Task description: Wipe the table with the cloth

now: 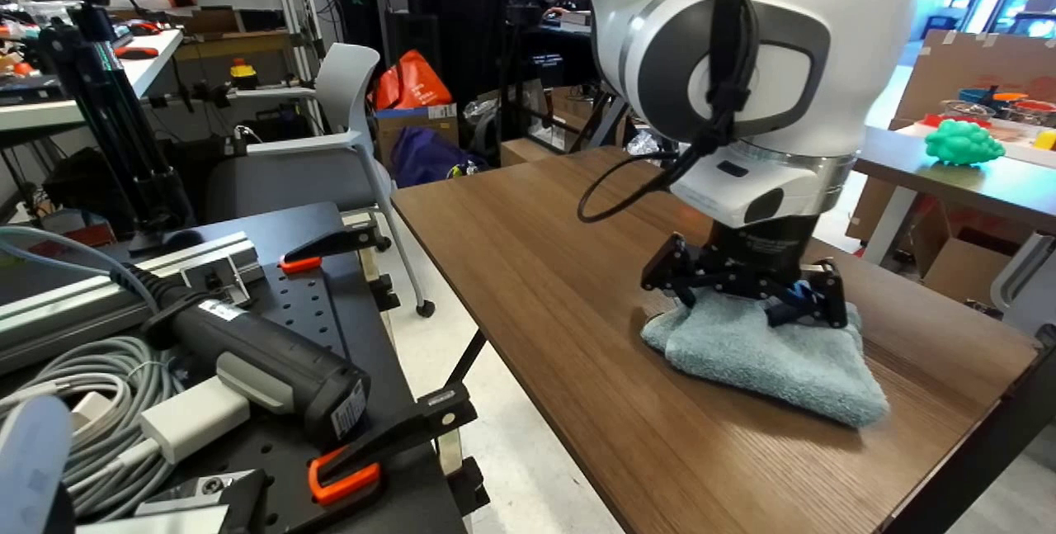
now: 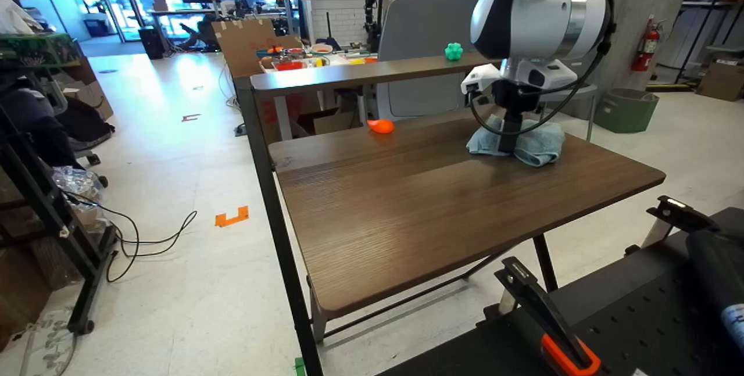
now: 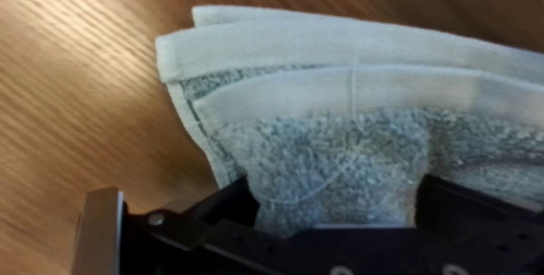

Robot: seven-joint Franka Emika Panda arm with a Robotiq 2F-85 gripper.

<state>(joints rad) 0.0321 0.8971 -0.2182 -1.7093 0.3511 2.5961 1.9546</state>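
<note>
The table (image 1: pixel 561 270) has a dark brown wood-grain top and shows in both exterior views (image 2: pixel 395 219). The cloth (image 1: pixel 775 361) is a folded, rumpled blue-grey towel lying on the tabletop, also seen in an exterior view (image 2: pixel 540 143). My gripper (image 1: pixel 742 307) points down into the cloth. In the wrist view, the black fingers (image 3: pixel 335 194) stand on both sides of a bunched ridge of the cloth (image 3: pixel 318 41) and touch it. The gripper is open around this thick bunch, fingers well apart. The fingertips are partly hidden in the folds.
A small orange object (image 2: pixel 381 126) lies on the table near its far edge. A second table with a green bumpy object (image 2: pixel 453 50) stands behind. A black workbench (image 1: pixel 313 303) with orange-handled clamps stands beside the table. A black post (image 2: pixel 261 149) rises at one table end. A grey chair (image 1: pixel 346 96) stands nearby.
</note>
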